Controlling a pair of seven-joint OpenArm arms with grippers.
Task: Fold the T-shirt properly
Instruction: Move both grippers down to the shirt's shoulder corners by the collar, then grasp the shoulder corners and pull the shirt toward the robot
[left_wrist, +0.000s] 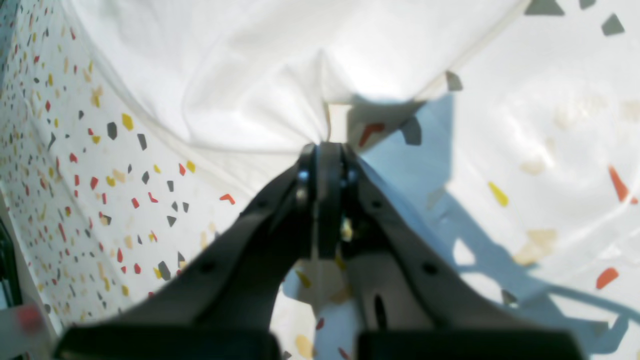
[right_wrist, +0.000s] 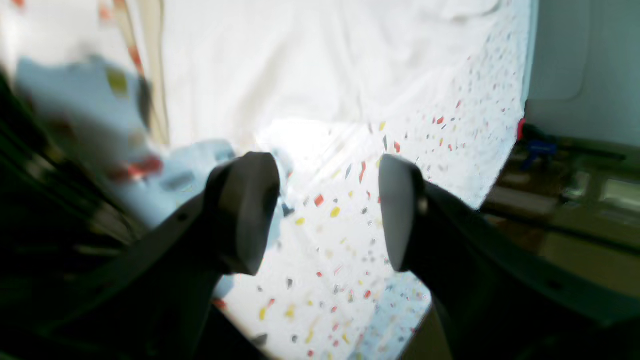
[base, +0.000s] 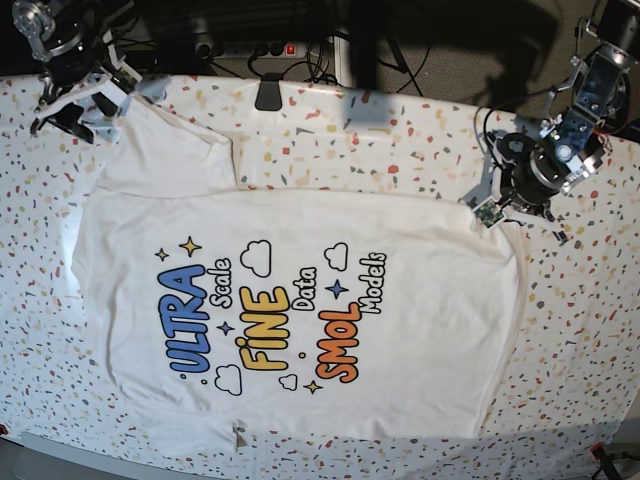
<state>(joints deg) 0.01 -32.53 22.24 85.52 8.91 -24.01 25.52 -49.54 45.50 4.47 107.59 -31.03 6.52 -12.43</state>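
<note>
The T-shirt (base: 300, 230) lies spread flat on the speckled table, print side up, with "ULTRA Scale FINE Data SMOL Models" showing. My left gripper (base: 497, 200) sits at the shirt's right corner in the base view. In its wrist view the left gripper (left_wrist: 327, 145) is shut on a pinch of the white T-shirt (left_wrist: 240, 75), which bunches at the tips. At the shirt's far-left sleeve my right gripper (base: 80, 112) stands. In the right wrist view the right gripper (right_wrist: 322, 210) is open above bare table, nothing between its fingers, with the T-shirt (right_wrist: 300, 65) just beyond.
The terrazzo table (base: 400, 140) extends around the shirt. A black clamp (base: 268, 95) sits at its back edge, with a power strip (base: 250, 45) and cables behind. The table's edge (right_wrist: 500, 165) drops off close to the right gripper.
</note>
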